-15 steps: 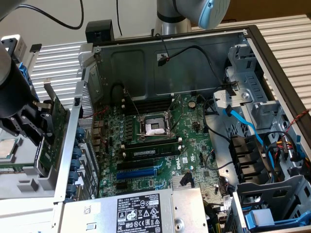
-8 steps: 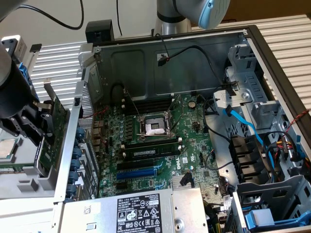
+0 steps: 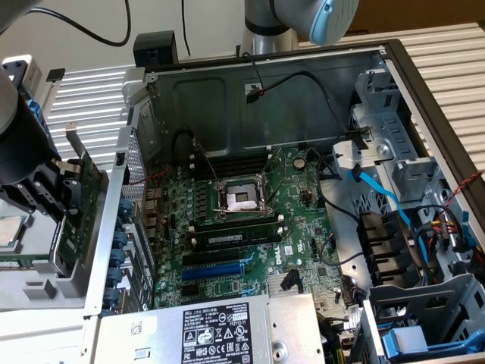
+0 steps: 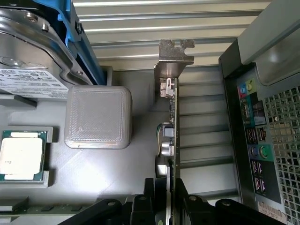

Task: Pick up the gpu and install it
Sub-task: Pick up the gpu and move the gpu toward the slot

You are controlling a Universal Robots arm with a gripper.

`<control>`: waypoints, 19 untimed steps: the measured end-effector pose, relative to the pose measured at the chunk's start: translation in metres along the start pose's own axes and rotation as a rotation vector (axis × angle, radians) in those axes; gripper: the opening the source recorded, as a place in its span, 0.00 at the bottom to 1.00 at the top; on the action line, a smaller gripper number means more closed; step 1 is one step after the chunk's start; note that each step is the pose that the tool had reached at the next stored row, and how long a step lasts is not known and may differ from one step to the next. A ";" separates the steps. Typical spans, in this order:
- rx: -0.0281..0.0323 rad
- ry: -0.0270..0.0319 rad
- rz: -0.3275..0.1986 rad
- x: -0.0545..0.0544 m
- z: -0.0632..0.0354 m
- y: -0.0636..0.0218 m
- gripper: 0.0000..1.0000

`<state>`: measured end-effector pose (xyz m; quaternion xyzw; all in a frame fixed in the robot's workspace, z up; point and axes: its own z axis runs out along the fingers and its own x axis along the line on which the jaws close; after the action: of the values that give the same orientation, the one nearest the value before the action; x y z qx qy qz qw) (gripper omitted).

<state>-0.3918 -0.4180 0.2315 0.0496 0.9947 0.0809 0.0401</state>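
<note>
EXTERIOR VIEW
Gripper: the black gripper (image 3: 67, 193) stands at the exterior view's left, outside the open computer case (image 3: 265, 91).
Fingers: clamped on the gpu (image 3: 91, 186).
Gpu: a green card held on edge just beside the case's perforated rear wall, with its silver bracket (image 3: 73, 144) pointing up. It is above a gray tray (image 3: 53, 292) and is not inside the case.
Case interior: the large green motherboard (image 3: 303, 227) lies flat with its bare processor socket (image 3: 239, 199) near the middle. A labelled power supply (image 3: 220, 330) sits along the near edge, and a blue cable (image 3: 383, 193) runs along the exterior view's right.

WRIST VIEW
Fingers: the black fingers (image 4: 140, 206) press against both faces of the card.
Gpu: seen edge-on (image 4: 172, 136) as a thin strip running away from the gripper (image 4: 169, 206) to the notched metal bracket (image 4: 176, 56).
Surroundings: on one side, the gray tray (image 4: 140, 93) holds a square gray block (image 4: 97, 117), a processor chip (image 4: 21, 157) and a hard drive (image 4: 28, 61) in a blue frame. On the other side is the case's rear port panel (image 4: 255, 140).
</note>
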 end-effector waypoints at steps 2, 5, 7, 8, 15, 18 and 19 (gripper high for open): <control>0.0002 0.0033 0.000 0.000 0.0000 -0.0003 0.29; 0.0012 0.0114 0.002 -0.002 -0.0006 -0.0009 0.29; 0.0015 0.0147 0.002 -0.003 -0.0017 -0.0009 0.29; 0.0017 0.0160 0.003 -0.004 -0.0024 -0.0009 0.29; 0.0024 0.0227 0.004 -0.008 -0.0041 -0.0010 0.29; 0.0029 0.0266 0.004 -0.009 -0.0040 -0.0012 0.29; 0.0033 0.0301 0.005 -0.010 -0.0040 -0.0013 0.29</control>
<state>-0.3824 -0.4209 0.2359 0.0508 0.9952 0.0801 0.0249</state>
